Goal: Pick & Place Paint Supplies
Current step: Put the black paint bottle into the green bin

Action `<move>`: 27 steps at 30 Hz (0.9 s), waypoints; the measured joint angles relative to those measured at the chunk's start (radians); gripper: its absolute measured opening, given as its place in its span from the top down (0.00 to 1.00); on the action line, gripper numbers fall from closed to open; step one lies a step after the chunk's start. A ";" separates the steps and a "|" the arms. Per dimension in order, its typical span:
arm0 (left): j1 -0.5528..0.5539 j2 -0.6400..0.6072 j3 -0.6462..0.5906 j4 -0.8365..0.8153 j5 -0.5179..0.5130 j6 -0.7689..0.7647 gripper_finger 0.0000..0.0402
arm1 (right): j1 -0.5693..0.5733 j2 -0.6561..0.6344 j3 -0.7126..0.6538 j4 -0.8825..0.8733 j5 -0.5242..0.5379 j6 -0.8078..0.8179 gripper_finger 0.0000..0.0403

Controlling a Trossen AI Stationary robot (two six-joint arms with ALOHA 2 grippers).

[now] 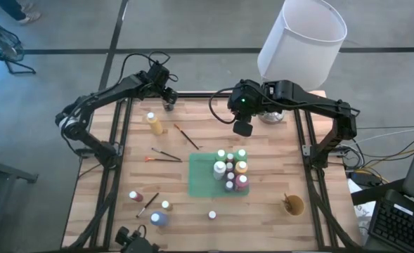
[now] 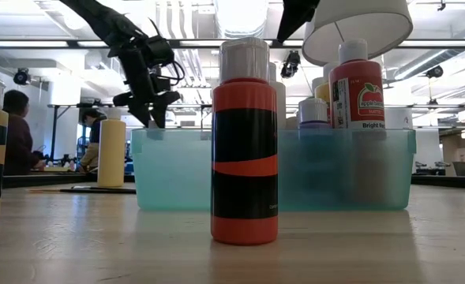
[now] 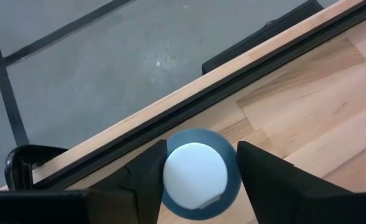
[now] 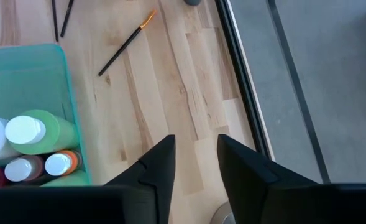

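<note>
- Left gripper (image 1: 169, 100), high view: low at the far-left edge of the table (image 1: 277, 225), well apart from the teal bin (image 1: 199, 188) at centre; long carry ahead, past the yellow bottle (image 1: 154, 123) and loose brushes (image 1: 187, 137), so risks clipping one on a low path.
- Right gripper (image 1: 243, 128), same view: hangs over the far middle, close to that route; risks an arm-to-arm brush.
- Low view: shows the left gripper's tips just above the bin's far rim line, its target hidden; red bottle (image 2: 245, 142) stands near, untouched.
- Left wrist view: fingers (image 3: 146, 180) parted, straddling a blue bottle (image 3: 196, 175) with a pale cap, right beside the table's edge rail; cannot tell whether already pinching. The round body sits roughly centred between the fingers.
- Right wrist view: fingers (image 4: 161, 165) narrowly apart, holding nothing, over bare wood beside the bin; crowded bottles there, e.g. the green one (image 4: 36, 130), leave little room for a drop-in.
</note>
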 joint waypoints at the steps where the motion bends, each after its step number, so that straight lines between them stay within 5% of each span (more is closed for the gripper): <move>1: 0.000 0.000 0.000 0.000 0.000 0.004 0.52 | 0.000 0.000 0.000 0.000 0.000 0.000 0.72; 9: 0.000 0.000 0.001 -0.004 0.010 0.011 0.69 | 0.000 0.000 0.000 0.000 0.000 -0.005 0.79; 27: 0.001 -0.061 -0.002 -0.085 0.060 0.135 0.69 | 0.001 0.000 0.000 -0.001 0.000 -0.009 0.88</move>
